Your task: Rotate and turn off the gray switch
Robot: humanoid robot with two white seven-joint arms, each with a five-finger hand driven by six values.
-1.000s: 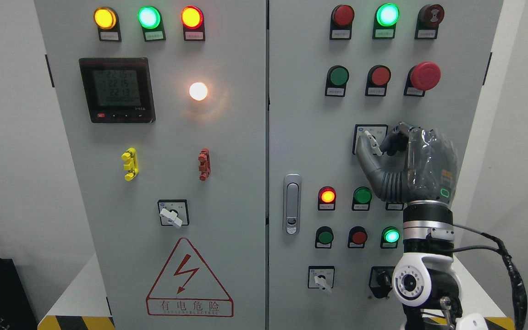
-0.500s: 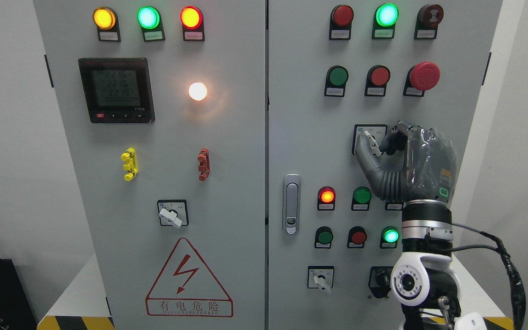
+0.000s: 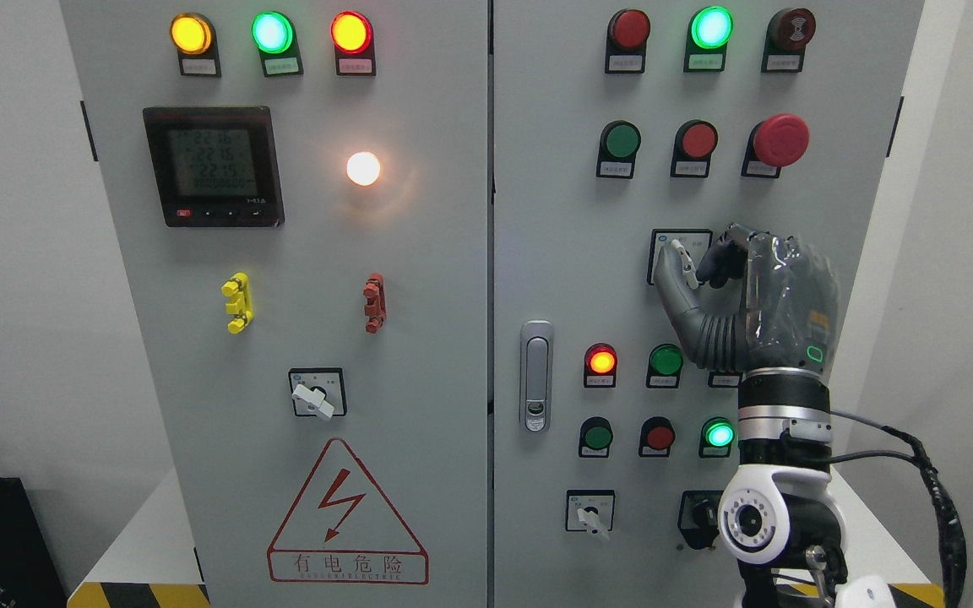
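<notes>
**Right hand pinching gray switch on right door**

Reaching up from the lower right: right hand [image 3: 748, 295], thumb and curled fingers [image 3: 719, 257] closing on the lever of the gray switch [image 3: 682, 257], gripping it against its small square plate. Sitting at the middle of the right door [image 3: 554, 253], toward that door's right edge, below the row holding the red mushroom button [image 3: 780, 140]. Lever slanting up toward the left, partly hidden behind the thumb.

Standing upright and filling most of the view: a pale gray control cabinet, two doors meeting at a centre seam, silver latch handle [image 3: 537, 376] just beside the seam on the right door. Glowing along the left door's top edge: yellow, green and red lamps; glowing near the right door's top edge: green lamp [image 3: 711, 27]. Showing digits in the left door's upper left: black meter [image 3: 213, 165], with a white lamp [image 3: 363, 168] shining beside it. Sitting near the left door's bottom edge: red lightning warning triangle [image 3: 346, 515].

Surrounding the cabinet: plain white walls. Showing at the cabinet's bottom corners: yellow-and-black hazard striping on a white base. Trailing off the right forearm: black cable [image 3: 934, 490].
</notes>
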